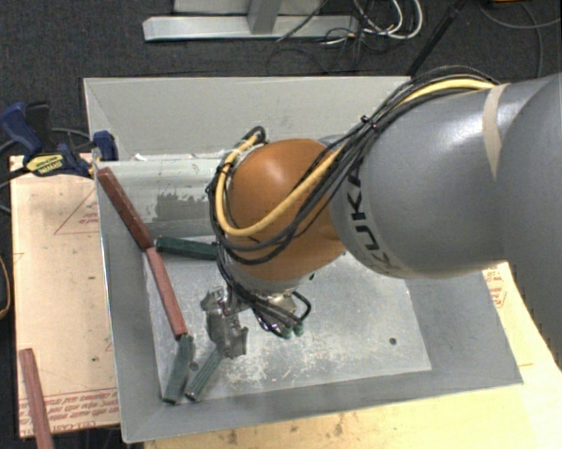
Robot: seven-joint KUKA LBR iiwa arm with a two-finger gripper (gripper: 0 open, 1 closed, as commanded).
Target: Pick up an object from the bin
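Low over the floor of the grey bin [363, 360], the KUKA arm's gripper [228, 330] hangs tip-down beneath its orange wrist cover [280, 209]. Whether it is spread or pressed together cannot be told, and nothing is seen held in it. The nearest candidates are two dark green sticks just below and left of the gripper. The closer stick [206, 371] slants up toward the gripper, its upper end almost at the tip, and the second stick [177, 370] lies just beyond it. A long red-brown bar [164, 291] runs farther left of the gripper, and a dark green bar [183, 245] lies above and left. The arm [448, 182] reaches across from the right, wrist bent steeply down; any grasp would likely need a short shift down-left.
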